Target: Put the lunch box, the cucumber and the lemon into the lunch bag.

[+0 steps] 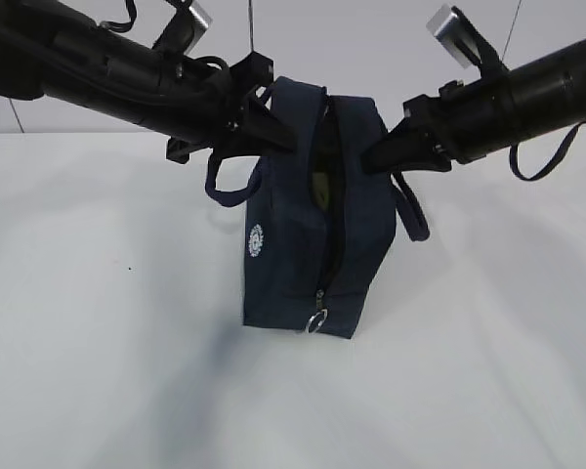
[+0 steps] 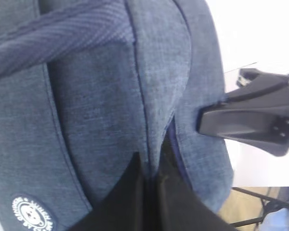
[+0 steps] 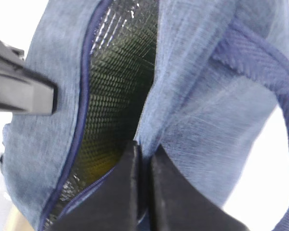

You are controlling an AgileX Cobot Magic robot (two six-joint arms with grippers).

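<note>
The lunch bag [image 1: 288,230] is held upright on the table [image 1: 98,371], each rim of its unzipped top pinched by the closed left gripper [image 1: 285,139] and right gripper [image 1: 369,156].

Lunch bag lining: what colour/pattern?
Silvery, quilted grid-like foil, seen through the open zipper of the lunch bag; the right wrist view shows the lining best.

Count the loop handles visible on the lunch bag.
2. One handle hangs on the left side of the lunch bag, below the left pincer; the other handle hangs on the right side.
</note>
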